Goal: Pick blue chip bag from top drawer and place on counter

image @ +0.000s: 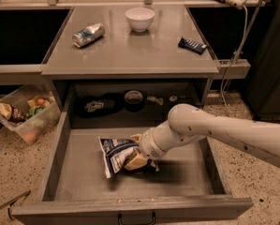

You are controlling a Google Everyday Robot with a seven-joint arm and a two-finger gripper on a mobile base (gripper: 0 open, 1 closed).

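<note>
The blue chip bag (114, 154), dark blue foil with white patches, lies in the middle of the open top drawer (130, 205). My gripper (136, 150) reaches in from the right and is down at the bag's right end, with one tan finger (135, 162) at the bag's front side and the other at its back side, closed on the foil. The bag still rests on the drawer floor. The counter (130, 55) is above and behind the drawer.
On the counter are a silver-blue can (88, 34) at the left, a white bowl (140, 18) at the back, and a dark bar wrapper (192, 45) at the right. A shelf under the counter holds dark items (133, 99). A clear bin of snacks (22, 112) stands on the floor at the left.
</note>
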